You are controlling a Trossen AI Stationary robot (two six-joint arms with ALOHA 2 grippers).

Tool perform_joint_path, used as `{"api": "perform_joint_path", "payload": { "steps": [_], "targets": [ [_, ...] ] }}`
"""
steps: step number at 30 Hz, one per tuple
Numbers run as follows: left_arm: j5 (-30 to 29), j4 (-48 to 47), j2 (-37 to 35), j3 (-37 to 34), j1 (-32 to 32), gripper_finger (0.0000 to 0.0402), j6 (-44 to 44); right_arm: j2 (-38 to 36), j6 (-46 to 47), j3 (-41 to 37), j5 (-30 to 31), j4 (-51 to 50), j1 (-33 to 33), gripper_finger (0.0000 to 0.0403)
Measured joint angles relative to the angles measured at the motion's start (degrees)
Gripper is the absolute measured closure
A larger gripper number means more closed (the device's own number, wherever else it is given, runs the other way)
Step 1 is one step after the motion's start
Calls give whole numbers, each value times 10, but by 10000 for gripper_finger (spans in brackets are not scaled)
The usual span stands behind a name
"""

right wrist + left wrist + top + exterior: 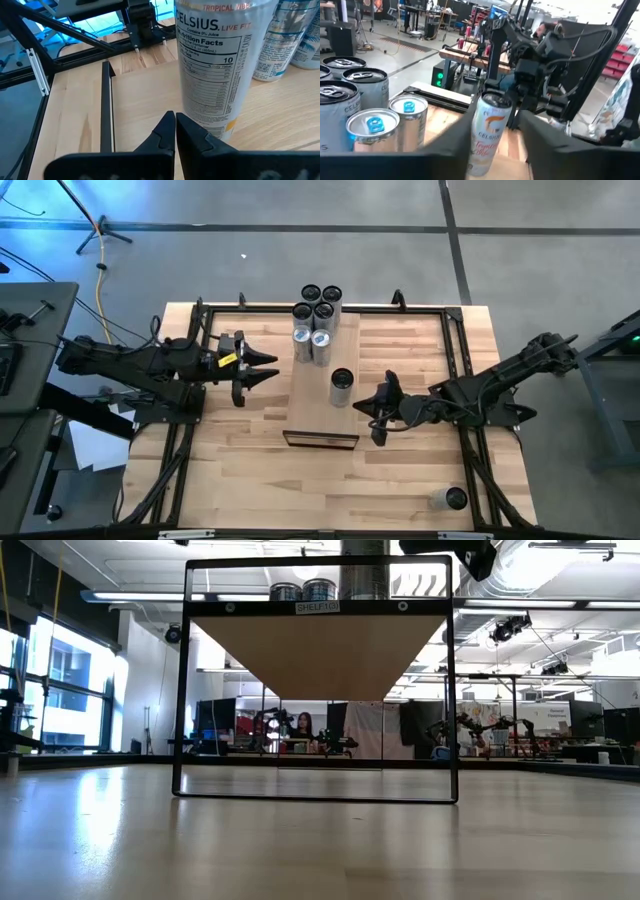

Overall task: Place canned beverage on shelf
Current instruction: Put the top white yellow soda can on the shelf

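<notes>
On your shelf [322, 395], the can [341, 387] is standing upright just beside the right gripper [377, 406], fingers pressed together.

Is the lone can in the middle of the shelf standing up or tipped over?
Standing up. The high view shows the can's round top on the shelf; the right wrist view shows its label vertical.

A white can [341, 387] stands upright, alone, on the pale wooden shelf [325, 417].
</notes>
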Motion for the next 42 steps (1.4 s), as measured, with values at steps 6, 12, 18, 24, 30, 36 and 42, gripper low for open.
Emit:
{"api": "perform_joint_path", "payload": {
  "steps": [6, 12, 18, 24, 30, 36, 42],
  "targets": [
    [2, 56, -30, -65, 1, 385, 2, 0, 0, 0, 1, 0, 0, 403],
    [3, 124, -55, -133, 1, 398, -9, 0, 0, 0, 1, 0, 0, 403],
    [3, 122, -56, -146, 1, 397, -9, 0, 0, 0, 1, 0, 0, 403],
    [3, 124, -56, -145, 1, 401, -9, 0, 0, 0, -1, 0, 0, 403],
    [3, 124, -56, -145, 1, 401, -9, 0, 0, 0, -3, 0, 0, 403],
    [4, 124, -56, -145, 1, 401, -9, 0, -24, 0, -3, 0, 0, 403],
    [4, 124, -56, -145, 1, 401, -9, 0, -32, 0, -3, 6, -1, 403]
  ]
}}
